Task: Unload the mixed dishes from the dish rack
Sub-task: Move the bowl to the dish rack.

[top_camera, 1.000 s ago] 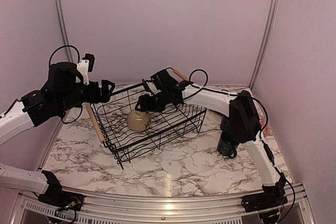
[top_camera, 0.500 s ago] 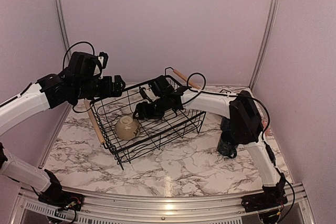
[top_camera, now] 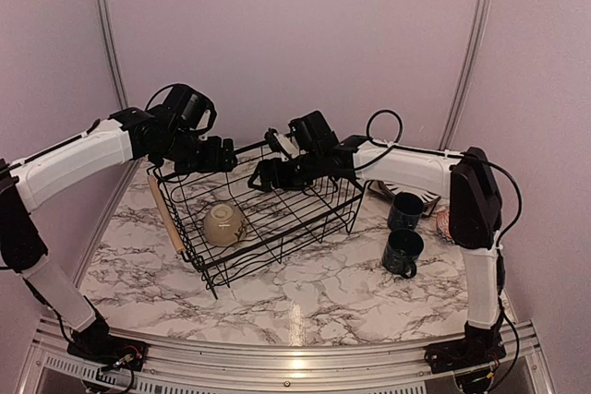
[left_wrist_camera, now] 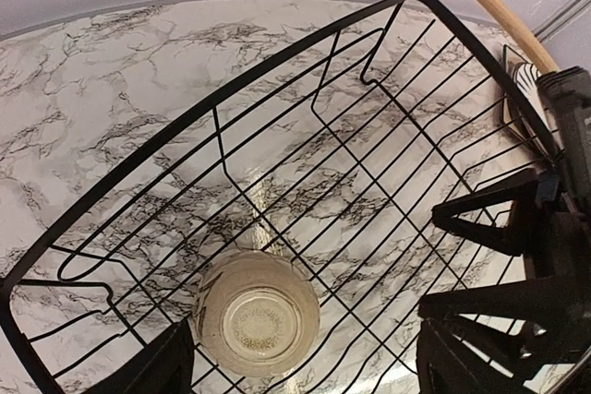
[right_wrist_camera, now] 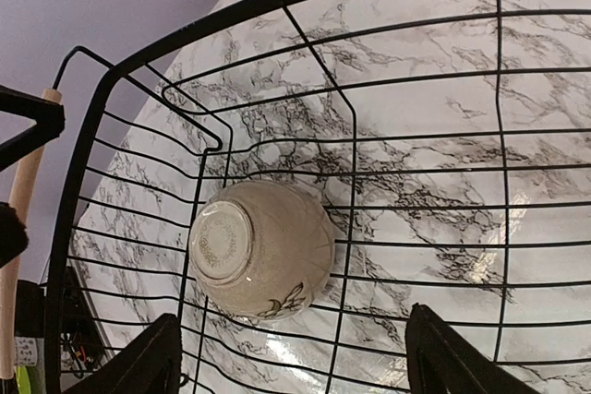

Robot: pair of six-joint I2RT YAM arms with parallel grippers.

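The black wire dish rack point(top_camera: 277, 248) stands left of the table's middle. One cream patterned bowl point(top_camera: 223, 224) lies upside down on its floor near the left end. It also shows in the left wrist view point(left_wrist_camera: 259, 325) and the right wrist view point(right_wrist_camera: 263, 260). My left gripper point(top_camera: 218, 155) hangs open and empty over the rack's far left rim. My right gripper point(top_camera: 268, 175) hangs open and empty over the rack's far side. Both are above the bowl and clear of it. Two navy mugs point(top_camera: 404, 253) stand on the table right of the rack.
A wooden handle point(top_camera: 167, 219) runs along the rack's left end, the other point(left_wrist_camera: 509, 21) along its far end. A striped plate point(left_wrist_camera: 520, 89) lies beyond that handle. Pale dishes point(top_camera: 441, 223) sit behind the mugs, partly hidden by the right arm. Walls close in behind and beside.
The bowl went from just under my right gripper to the rack's left floor. My left gripper swung right over the rack. My right forearm moved right, uncovering the mugs.
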